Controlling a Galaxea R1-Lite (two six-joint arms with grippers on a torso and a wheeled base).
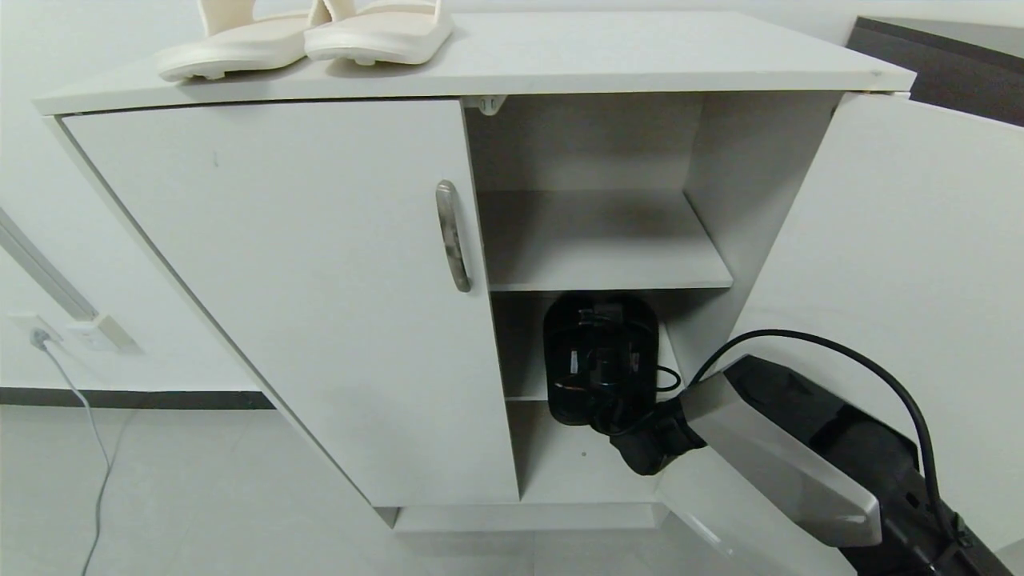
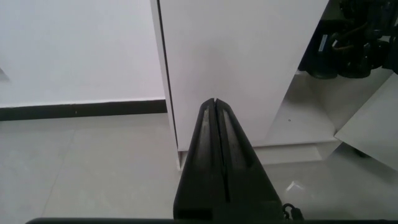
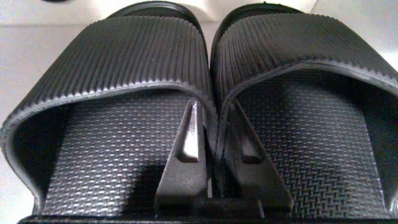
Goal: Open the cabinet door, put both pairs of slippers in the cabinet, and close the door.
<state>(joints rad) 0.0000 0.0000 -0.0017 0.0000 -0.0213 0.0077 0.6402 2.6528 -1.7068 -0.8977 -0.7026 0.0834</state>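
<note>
Clamped on the touching inner walls of the black slippers (image 3: 124,68), the right claw (image 3: 211,115) held the pair in the open right side of the cabinet (image 1: 560,64), just under the upper shelf (image 1: 600,240). Cream slippers (image 1: 320,36) sat at the left end of the cabinet top. Low before the closed left door (image 1: 304,280), the left claw (image 2: 214,106) was pressed fully together, empty.

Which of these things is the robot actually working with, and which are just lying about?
For the job: black slippers, pinched by the right gripper; cream slippers on top; cabinet; open door.
Just about: wall socket; cable.
</note>
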